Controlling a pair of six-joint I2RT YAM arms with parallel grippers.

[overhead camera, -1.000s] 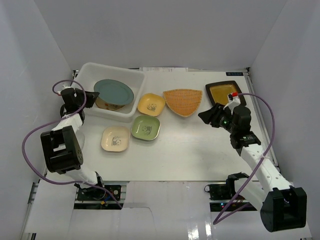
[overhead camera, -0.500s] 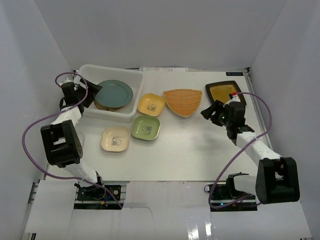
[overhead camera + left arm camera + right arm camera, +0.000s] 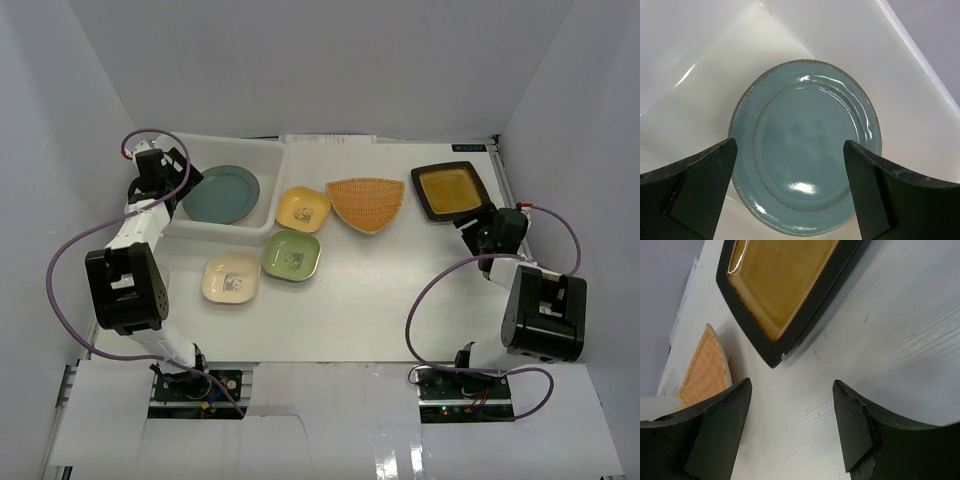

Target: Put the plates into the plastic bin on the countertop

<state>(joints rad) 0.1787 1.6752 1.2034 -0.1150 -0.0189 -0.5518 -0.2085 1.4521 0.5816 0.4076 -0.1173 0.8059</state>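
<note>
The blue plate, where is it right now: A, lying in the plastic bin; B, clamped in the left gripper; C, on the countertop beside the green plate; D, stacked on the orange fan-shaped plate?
A: the blue plate lies flat inside the plastic bin, and the left gripper above it is open, holding nothing.

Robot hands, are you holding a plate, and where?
Nothing is held. The left gripper is open over the blue plate; the right gripper is open beside the dark square plate.

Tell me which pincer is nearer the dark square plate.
Right. The right pincer sits open just short of the dark square plate's near corner; the left pincer hangs over the plastic bin, across the countertop.
</note>
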